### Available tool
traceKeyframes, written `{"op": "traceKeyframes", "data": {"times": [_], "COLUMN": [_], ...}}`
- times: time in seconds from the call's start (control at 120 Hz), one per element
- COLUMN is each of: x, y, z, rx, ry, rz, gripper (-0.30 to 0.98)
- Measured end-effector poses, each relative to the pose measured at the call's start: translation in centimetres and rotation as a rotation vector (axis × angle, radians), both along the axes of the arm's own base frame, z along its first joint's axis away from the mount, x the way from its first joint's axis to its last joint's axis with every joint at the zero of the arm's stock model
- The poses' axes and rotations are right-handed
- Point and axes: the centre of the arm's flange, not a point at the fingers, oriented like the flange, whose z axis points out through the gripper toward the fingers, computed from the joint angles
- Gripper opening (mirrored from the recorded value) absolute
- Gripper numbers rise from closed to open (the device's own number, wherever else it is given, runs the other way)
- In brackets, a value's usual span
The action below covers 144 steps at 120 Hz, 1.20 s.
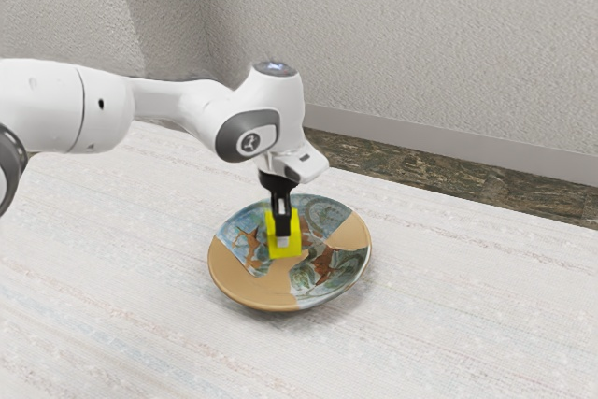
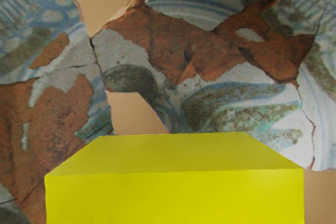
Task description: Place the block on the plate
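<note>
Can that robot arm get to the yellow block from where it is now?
Very likely yes: its gripper is already down at the yellow block, above the plate, and I see nothing standing in its way.

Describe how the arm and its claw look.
The arm is white, with smooth, rounded segments and thin dark seams. Near the wrist it has a dark grey side panel bearing a round emblem, and a dark round cap with a pale bluish mark on top. The claw is black, slim and angular.
</note>
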Motion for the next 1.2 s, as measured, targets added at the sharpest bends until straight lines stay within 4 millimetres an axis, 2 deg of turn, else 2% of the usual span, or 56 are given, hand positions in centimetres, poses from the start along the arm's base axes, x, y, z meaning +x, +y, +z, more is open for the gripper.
{"op": "traceKeyframes", "data": {"times": [0.175, 0.258, 0.508, 0.642, 0.817, 0.992, 1.2], "x": [-0.9, -0.8, -0.5, -0.4, 0.2, -1.4, -2.0], "y": [-1.3, -1.4, -1.0, -0.2, -0.1, 0.1, 2.5], "z": [-1.2, -1.3, 1.0, 3.7, 7.7, 13.2, 18.0], "rx": [0.001, -0.001, 0.001, 0.014, 0.013, 0.020, 0.005], "ry": [0.002, -0.005, -0.045, -0.079, -0.114, -0.137, -0.162], "rz": [0.024, 0.044, 0.093, 0.122, 0.154, 0.205, 0.303], "gripper": [0.31, 0.38, 0.57, 0.62, 0.66, 0.67, 0.68]}}
